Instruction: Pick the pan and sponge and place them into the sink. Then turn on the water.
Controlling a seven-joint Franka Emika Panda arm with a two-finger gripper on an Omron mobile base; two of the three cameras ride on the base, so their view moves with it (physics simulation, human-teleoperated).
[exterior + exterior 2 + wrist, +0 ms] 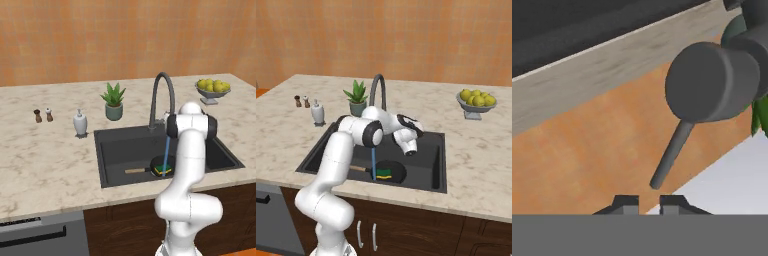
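Note:
The black pan [159, 163] [392, 171] lies in the dark sink [120, 150] [428, 162], its wooden handle [134, 171] pointing left. On the pan rests the yellow and green sponge [164, 171] [384, 174]. A thin blue stream of water [166, 150] [374, 162] falls from the arched faucet [161, 92] [377, 89] onto them. My gripper [648, 202] is partly open with nothing between its tips. It sits just short of the faucet's grey lever [671, 154]. The white hand [407, 136] hovers over the basin, right of the faucet.
A potted plant [114, 101], a soap dispenser [80, 123] and two small shakers [43, 115] stand on the marble counter behind and left of the sink. A bowl of yellow fruit [212, 88] [476, 99] is at the back right.

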